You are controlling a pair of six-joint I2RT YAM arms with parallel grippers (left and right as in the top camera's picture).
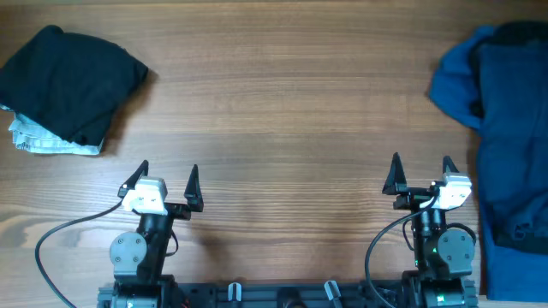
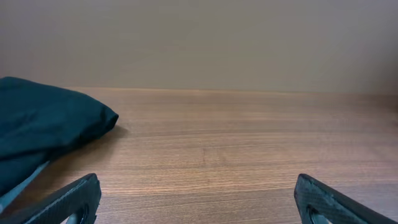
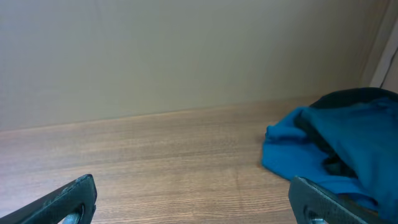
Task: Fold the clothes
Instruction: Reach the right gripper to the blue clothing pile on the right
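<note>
My left hand [image 1: 168, 178] and right hand [image 1: 420, 169] stood released, empty. The blue clothes [image 1: 501, 128] lay heaped at three o'clock, dark clothes [image 1: 73, 81] at ten. Soft, light, floppy, I judged; best pinched at a hem.

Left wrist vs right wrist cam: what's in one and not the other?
Left wrist only: a dark garment at the left edge, with pale fabric peeking out under it.
Right wrist only: a royal-blue garment bunched at the right, with darker fabric over its top.
Both: the wooden table, a plain wall, and each camera's own tool, the left tool and the right tool, wide open and holding nothing.
</note>
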